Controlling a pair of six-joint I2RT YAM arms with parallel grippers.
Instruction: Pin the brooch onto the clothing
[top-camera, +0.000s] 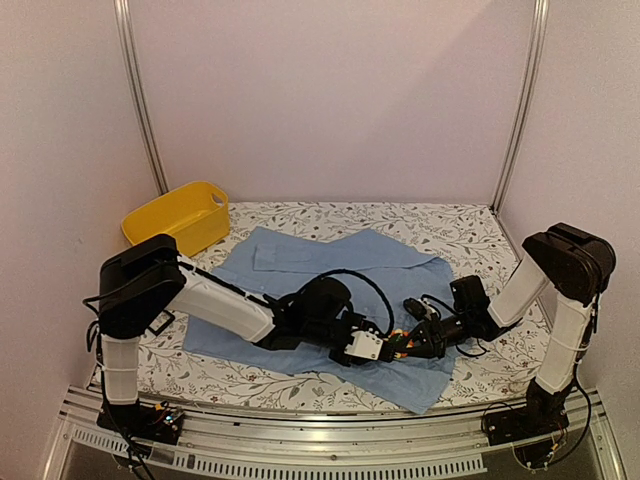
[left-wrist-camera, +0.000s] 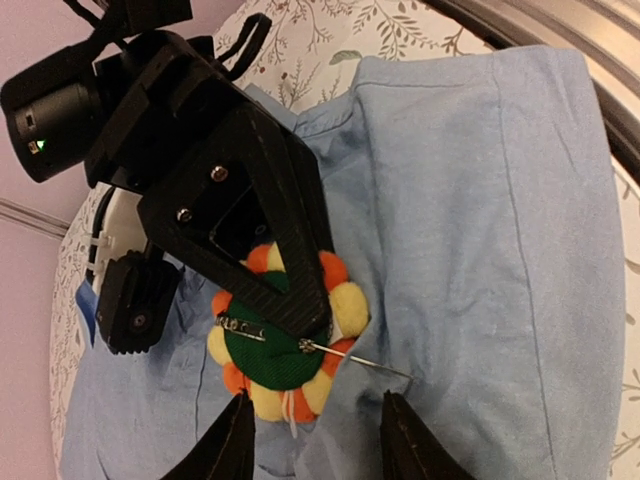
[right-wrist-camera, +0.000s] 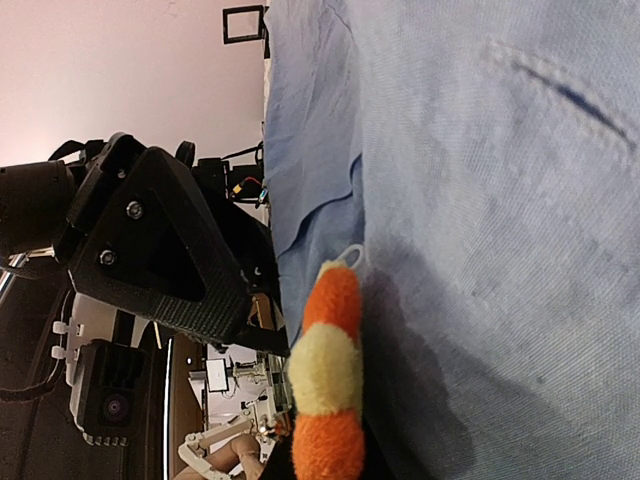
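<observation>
The light blue shirt (top-camera: 330, 255) lies spread on the table. The brooch (top-camera: 400, 338) is a ring of orange and yellow pompoms with a green back (left-wrist-camera: 262, 358). My right gripper (left-wrist-camera: 300, 315) is shut on the brooch and holds it against the shirt (left-wrist-camera: 480, 250). The brooch's open pin (left-wrist-camera: 370, 362) lies across a fold of the cloth. My left gripper (left-wrist-camera: 316, 398) is open, its two fingers astride that fold just below the brooch. In the right wrist view the brooch (right-wrist-camera: 328, 370) shows edge-on against the shirt (right-wrist-camera: 500, 200), and the fingers holding it are mostly hidden.
A yellow plastic basin (top-camera: 178, 215) stands at the back left, beside the shirt's far corner. A small black square box (right-wrist-camera: 244, 23) sits past the shirt's edge. Both arms meet over the shirt's near right part, close to the table's front rail (top-camera: 330, 425).
</observation>
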